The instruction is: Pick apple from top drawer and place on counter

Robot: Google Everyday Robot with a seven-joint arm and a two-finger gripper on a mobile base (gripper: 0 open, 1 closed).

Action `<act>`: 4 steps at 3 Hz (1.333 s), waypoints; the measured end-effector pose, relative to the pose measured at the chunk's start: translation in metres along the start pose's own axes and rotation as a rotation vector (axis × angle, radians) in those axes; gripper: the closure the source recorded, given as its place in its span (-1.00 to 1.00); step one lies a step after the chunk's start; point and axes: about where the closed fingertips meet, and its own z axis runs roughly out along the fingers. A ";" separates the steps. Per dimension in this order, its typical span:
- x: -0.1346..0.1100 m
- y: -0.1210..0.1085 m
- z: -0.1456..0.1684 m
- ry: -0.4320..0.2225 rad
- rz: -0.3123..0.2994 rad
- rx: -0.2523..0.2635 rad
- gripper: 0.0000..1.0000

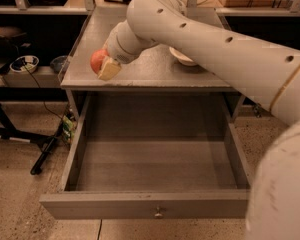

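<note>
The red-orange apple (96, 61) is held in my gripper (104, 66) over the front left corner of the grey counter (140, 74). One cream fingertip pad (110, 69) shows in front of the apple; the other finger is hidden behind it. The gripper is shut on the apple, low over the counter; I cannot tell whether the apple touches the surface. The top drawer (150, 156) is pulled wide open below and its inside is bare. Its front panel carries a small round knob (158, 214).
A white bowl (182, 58) sits on the counter's right side, partly behind my white arm (215, 49). Dark shelving with a round container (24, 63) stands at the left. Cables and a black bar (42, 154) lie on the speckled floor.
</note>
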 end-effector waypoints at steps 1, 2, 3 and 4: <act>0.011 -0.016 0.028 0.000 0.028 0.011 1.00; 0.017 -0.031 0.043 0.006 0.034 0.017 1.00; 0.020 -0.040 0.053 0.012 0.034 0.010 1.00; 0.020 -0.040 0.053 0.012 0.034 0.010 0.66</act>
